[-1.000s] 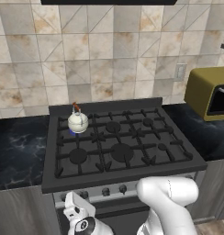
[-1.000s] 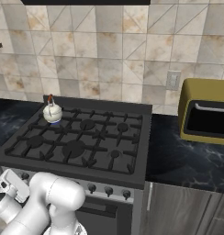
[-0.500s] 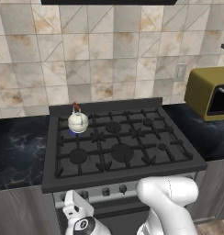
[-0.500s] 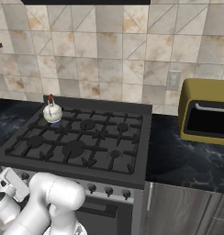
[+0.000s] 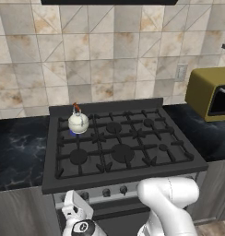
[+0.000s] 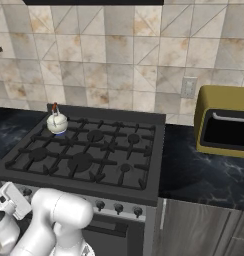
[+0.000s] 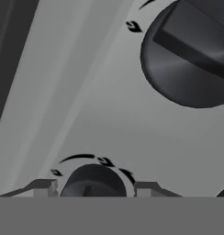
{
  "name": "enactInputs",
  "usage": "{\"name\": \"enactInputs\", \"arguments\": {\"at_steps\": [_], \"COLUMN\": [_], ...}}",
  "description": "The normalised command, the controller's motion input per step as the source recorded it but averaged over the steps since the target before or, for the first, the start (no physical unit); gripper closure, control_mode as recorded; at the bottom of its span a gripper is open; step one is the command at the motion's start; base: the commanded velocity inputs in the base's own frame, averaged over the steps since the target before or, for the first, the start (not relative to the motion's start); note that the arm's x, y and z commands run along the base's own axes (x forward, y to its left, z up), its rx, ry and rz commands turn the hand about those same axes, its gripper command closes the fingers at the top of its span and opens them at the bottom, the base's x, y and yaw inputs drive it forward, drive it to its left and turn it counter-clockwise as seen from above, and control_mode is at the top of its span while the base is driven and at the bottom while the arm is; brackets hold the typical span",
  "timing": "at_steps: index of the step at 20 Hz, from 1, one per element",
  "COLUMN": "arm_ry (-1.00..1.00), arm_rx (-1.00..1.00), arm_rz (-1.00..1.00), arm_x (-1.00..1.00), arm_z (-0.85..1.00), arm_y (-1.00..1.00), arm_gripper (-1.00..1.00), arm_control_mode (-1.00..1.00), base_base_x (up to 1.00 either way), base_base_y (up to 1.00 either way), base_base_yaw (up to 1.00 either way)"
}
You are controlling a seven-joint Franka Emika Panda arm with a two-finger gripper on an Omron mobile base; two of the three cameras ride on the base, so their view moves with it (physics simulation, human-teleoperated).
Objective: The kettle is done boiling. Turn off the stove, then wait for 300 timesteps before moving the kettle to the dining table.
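The small white kettle (image 5: 78, 122) (image 6: 57, 123) stands on the back left burner of the black stove (image 5: 133, 152) (image 6: 109, 165), with a faint blue glow under it. My gripper (image 5: 74, 203) (image 6: 11, 197) is down at the stove's grey front panel, at its left end. In the hand view the gripper (image 7: 94, 189) has one fingertip (image 7: 45, 188) on each side of a dark knob (image 7: 93, 181), hugging it. A second, larger-looking knob (image 7: 192, 59) sits at the upper right. The dining table is out of view.
An olive-yellow toaster oven (image 5: 211, 92) (image 6: 226, 120) stands on the black marble counter (image 6: 204, 175) right of the stove. Another black counter (image 5: 17, 152) lies to the left. A tiled wall with an outlet (image 5: 180, 72) closes the back.
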Motion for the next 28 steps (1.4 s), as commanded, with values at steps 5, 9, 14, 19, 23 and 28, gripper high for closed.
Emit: {"name": "enactInputs", "arguments": {"at_steps": [5, 9, 14, 19, 23, 28], "arm_ry": [-0.30, -0.19, -0.09, -0.04, -0.09, -0.11], "arm_rx": [0.70, 0.63, 0.73, 0.75, 0.75, 0.75], "arm_rz": [-0.12, -0.05, -0.10, -0.18, -0.22, -0.21], "arm_x": [-0.31, -0.29, -0.14, -0.16, -0.16, -0.18], "arm_z": [-0.26, -0.04, -0.28, -0.38, -0.36, -0.26], "arm_y": [-0.30, -0.46, -0.31, -0.39, -0.42, -0.40], "arm_gripper": [1.00, 1.00, 1.00, 1.00, 1.00, 1.00], "arm_control_mode": [-1.00, -1.00, -1.00, -1.00, -1.00, -1.00], "base_base_x": [0.00, 0.00, 0.00, 0.00, 0.00, 0.00], "base_base_y": [0.00, 0.00, 0.00, 0.00, 0.00, 0.00], "base_base_yaw": [0.00, 0.00, 0.00, 0.00, 0.00, 0.00]}}
